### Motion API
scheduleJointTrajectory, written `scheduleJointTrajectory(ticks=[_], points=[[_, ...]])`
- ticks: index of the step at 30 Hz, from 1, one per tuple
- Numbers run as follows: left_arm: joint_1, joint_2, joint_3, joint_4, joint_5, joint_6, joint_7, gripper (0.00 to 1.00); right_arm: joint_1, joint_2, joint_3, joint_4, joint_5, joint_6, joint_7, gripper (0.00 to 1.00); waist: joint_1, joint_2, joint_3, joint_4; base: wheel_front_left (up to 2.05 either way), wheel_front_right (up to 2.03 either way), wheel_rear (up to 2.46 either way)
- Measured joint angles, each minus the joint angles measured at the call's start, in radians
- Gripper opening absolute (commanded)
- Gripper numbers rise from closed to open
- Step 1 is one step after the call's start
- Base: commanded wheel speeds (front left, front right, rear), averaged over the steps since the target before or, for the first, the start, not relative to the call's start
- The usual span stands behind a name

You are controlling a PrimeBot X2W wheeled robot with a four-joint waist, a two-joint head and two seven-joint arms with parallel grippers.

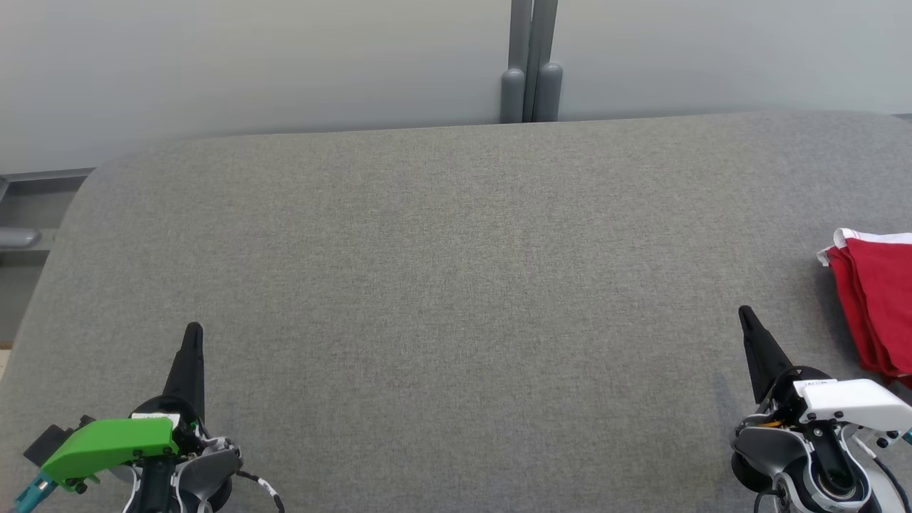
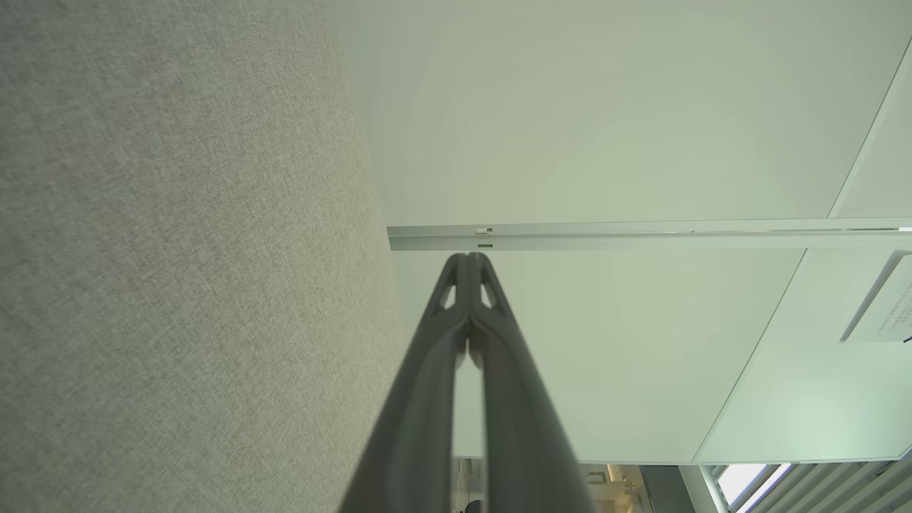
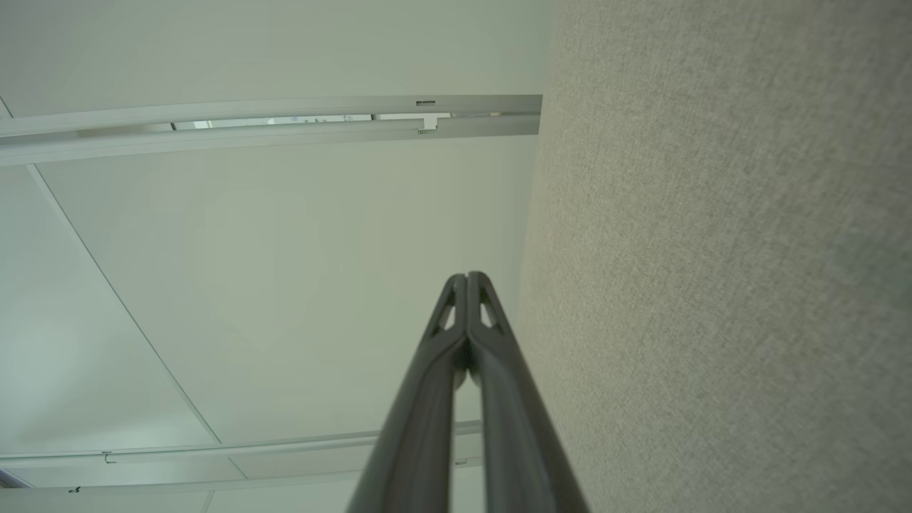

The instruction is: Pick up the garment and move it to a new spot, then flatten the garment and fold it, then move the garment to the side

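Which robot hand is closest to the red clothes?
The right hand, with the white cover: the red garment lies just beside it. The left hand, with the green cover, is far across the table.

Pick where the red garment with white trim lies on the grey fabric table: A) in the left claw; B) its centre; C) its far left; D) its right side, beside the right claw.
D: the red garment with white trim lies at the right side, beside the right claw.
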Motion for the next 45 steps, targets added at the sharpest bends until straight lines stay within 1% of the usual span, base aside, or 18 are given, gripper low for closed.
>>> scheduleJointTrajectory(ticks=[45], points=[[0.0,0.0,0.0,0.0,0.0,0.0,0.0,0.0,0.0,0.0,0.0,0.0,0.0,0.0,0.0,0.0,0.0,0.0,0.0,0.0,0.0,0.0,0.0]])
